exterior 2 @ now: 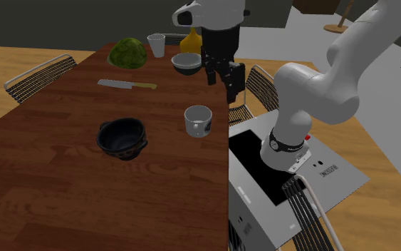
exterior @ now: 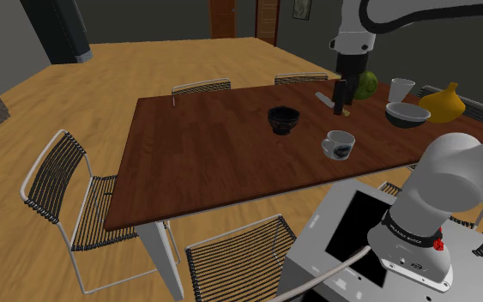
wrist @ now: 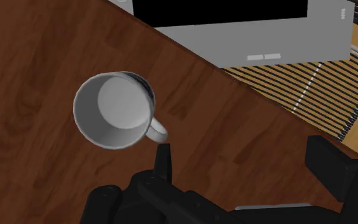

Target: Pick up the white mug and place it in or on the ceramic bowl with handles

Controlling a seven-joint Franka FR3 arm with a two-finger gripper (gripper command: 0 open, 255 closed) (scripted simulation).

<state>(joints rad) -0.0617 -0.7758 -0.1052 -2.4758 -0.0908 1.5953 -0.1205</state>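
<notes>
Reach step, mug not yet gripped. Gripper [exterior: 341,105] hung above the table [exterior: 205,154], fingers spread, empty. White mug [exterior: 338,144] stood right of centre in the shoulder view, dark two-handled bowl [exterior: 283,119] to its upper left. Next, probably: centre over the mug, descend, close.

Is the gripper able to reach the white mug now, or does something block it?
Probably yes. The gripper hangs open above the table, and the white mug stands upright a little to one side below it. The dark bowl and the knife lie apart from the mug.
</notes>
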